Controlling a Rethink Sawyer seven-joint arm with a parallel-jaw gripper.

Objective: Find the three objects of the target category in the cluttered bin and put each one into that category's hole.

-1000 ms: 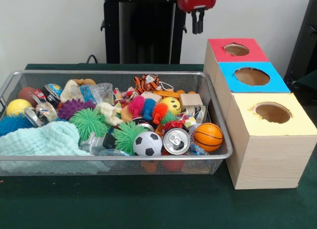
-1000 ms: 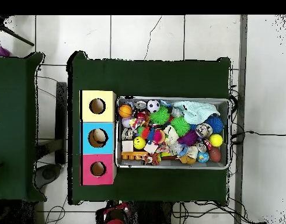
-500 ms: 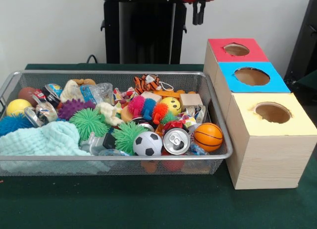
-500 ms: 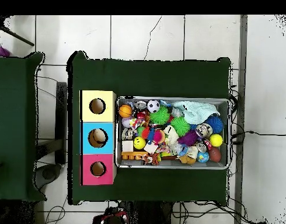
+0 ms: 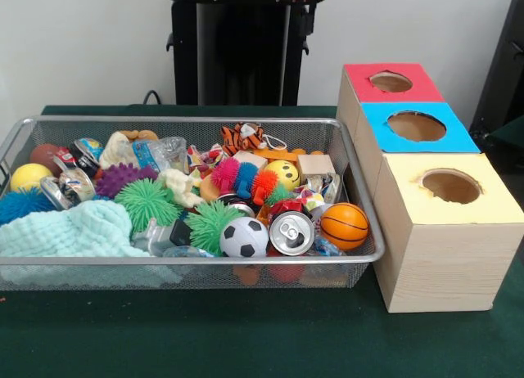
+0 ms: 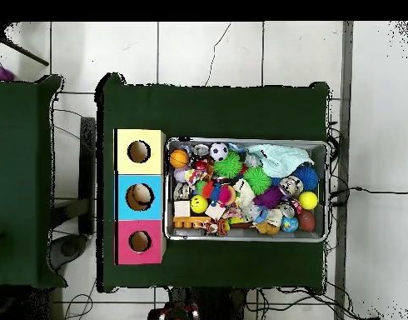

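Retracted since the earlier frame, claw fingers have left view; its state cannot be told. Silver wire-mesh bin [image 5: 360,210] holds toys untouched on green tabletop [image 5: 246,337] beside three colour-topped wooden hole boxes [image 5: 442,255]

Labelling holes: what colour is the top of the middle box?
Blue top of the middle wooden box, clearest in the front view.

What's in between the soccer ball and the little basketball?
A silver drink can, top facing the camera, sits between the soccer ball and the basketball at the wire bin's front edge. The front view shows it best.
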